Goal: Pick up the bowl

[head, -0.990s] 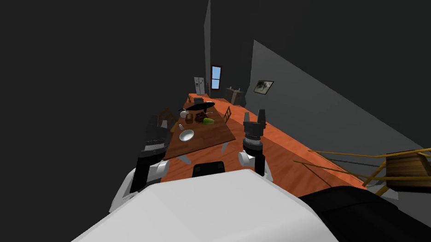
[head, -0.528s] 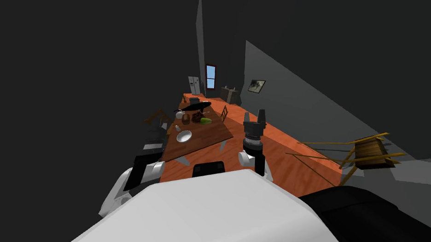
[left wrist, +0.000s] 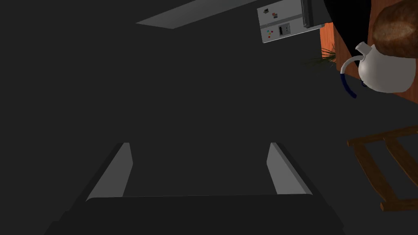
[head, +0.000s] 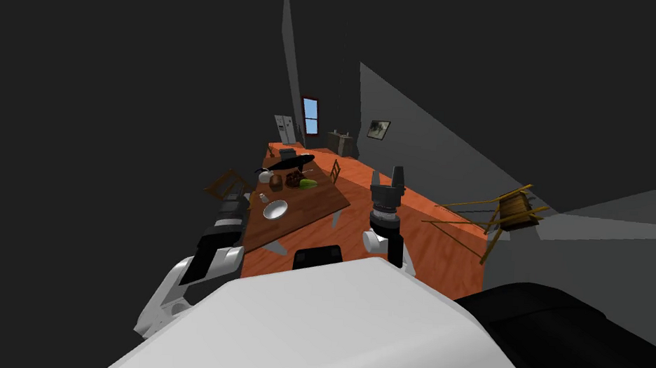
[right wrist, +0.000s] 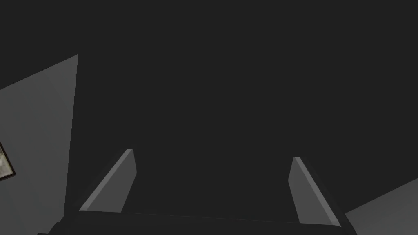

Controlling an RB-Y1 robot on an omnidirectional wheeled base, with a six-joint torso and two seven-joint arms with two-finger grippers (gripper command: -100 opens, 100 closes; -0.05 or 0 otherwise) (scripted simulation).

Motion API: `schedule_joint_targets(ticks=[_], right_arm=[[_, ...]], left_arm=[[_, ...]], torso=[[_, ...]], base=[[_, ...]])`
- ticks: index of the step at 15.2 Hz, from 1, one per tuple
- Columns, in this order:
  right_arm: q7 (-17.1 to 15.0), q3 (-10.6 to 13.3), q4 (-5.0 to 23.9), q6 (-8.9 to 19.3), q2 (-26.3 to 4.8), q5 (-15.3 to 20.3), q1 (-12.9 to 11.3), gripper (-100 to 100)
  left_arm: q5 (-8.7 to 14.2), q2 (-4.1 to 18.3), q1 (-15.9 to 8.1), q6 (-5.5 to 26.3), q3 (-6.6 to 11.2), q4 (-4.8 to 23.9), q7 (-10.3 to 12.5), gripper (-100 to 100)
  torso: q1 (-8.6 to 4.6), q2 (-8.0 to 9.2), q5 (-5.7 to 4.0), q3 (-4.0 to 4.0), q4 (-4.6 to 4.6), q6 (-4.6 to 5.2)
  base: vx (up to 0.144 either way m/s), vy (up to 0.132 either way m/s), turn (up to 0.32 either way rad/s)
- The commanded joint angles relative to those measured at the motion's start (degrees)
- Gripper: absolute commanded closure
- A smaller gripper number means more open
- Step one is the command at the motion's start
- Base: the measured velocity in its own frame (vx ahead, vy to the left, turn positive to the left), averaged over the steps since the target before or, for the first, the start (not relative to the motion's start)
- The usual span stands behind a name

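Bowl point(head: 275, 208) upright on wooden tabletop point(head: 315, 204); left pincer point(left wrist: 199, 143) beside tabletop edge, right pincer point(right wrist: 213, 154) raised, both spread wide, holding nothing.

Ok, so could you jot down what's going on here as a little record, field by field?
target: bowl, pale, untouched
where: near end of the brown table
farther back on table: white kettle, green vegetable
left fingers: open, empty, by the table's left edge, not aimed at the bowl
right fingers: open, empty, raised to the table's right
bowl picked up: not yet
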Motion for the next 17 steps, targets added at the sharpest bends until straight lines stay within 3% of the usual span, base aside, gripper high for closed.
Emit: schedule_joint_targets(ticks=[1, 5, 6, 8, 9, 11, 12, 14, 15, 17], right_arm=[[0.0, 0.0, 0.0, 0.0, 0.0, 0.0, 0.0, 0], [0.0, 0.0, 0.0, 0.0, 0.0, 0.0, 0.0, 0], [0.0, 0.0, 0.0, 0.0, 0.0, 0.0, 0.0, 0], [0.0, 0.0, 0.0, 0.0, 0.0, 0.0, 0.0, 0], [0.0, 0.0, 0.0, 0.0, 0.0, 0.0, 0.0, 0], [0.0, 0.0, 0.0, 0.0, 0.0, 0.0, 0.0, 0], [0.0, 0.0, 0.0, 0.0, 0.0, 0.0, 0.0, 0], [0.0, 0.0, 0.0, 0.0, 0.0, 0.0, 0.0, 0], [0.0, 0.0, 0.0, 0.0, 0.0, 0.0, 0.0, 0], [0.0, 0.0, 0.0, 0.0, 0.0, 0.0, 0.0, 0]], left_arm=[[0.4, 0.5, -0.4, 2.9, 1.11, 0.9, 0.1, -100], [0.7, 0.9, -0.5, 6.8, 2.18, 1.6, 0.3, -100], [1.2, 1.2, -0.7, 8.4, 3.29, 2.3, 0.5, -100], [1.2, 1.2, -0.7, 10.0, 3.29, 2.3, 0.5, -100], [1.6, 1.5, -0.8, 11.8, 4.44, 3.1, 0.7, -100], [1.6, 1.5, -0.8, 13.3, 4.44, 3.1, 0.7, -100], [2.0, 1.7, -1.0, 14.8, 5.61, 3.8, 0.9, -100], [2.0, 1.7, -1.0, 16.6, 5.61, 3.8, 0.9, -100], [2.5, 1.7, -1.1, 18.1, 6.8, 4.5, 1.1, -100], [2.5, 1.7, -1.1, 20.0, 6.8, 4.5, 1.1, -100]], torso=[[0.0, 0.0, 0.0, 0.0, 0.0, 0.0], [0.01, 0.02, 0.0, 0.01, 0.0, 0.02], [0.01, 0.01, 0.0, 0.0, 0.0, -0.01], [0.0, 0.0, 0.0, 0.0, 0.0, 0.02], [-0.01, -0.02, -0.01, -0.01, 0.0, 0.0], [0.01, -0.02, 0.0, -0.01, -0.01, 0.03], [0.0, -0.03, 0.0, -0.02, -0.01, 0.0], [-0.02, -0.02, -0.01, -0.01, 0.0, 0.03], [-0.01, -0.02, -0.01, -0.01, -0.01, 0.0], [0.0, -0.01, -0.01, -0.01, 0.0, 0.03]], base=[[-0.024, 0.021, -0.138], [-0.027, 0.032, -0.192], [-0.026, 0.025, -0.177], [-0.021, 0.028, -0.147], [-0.021, 0.026, -0.211], [-0.022, 0.031, -0.159], [-0.023, 0.021, -0.204], [-0.026, 0.025, -0.147], [-0.029, 0.024, -0.201], [-0.022, 0.028, -0.163]])
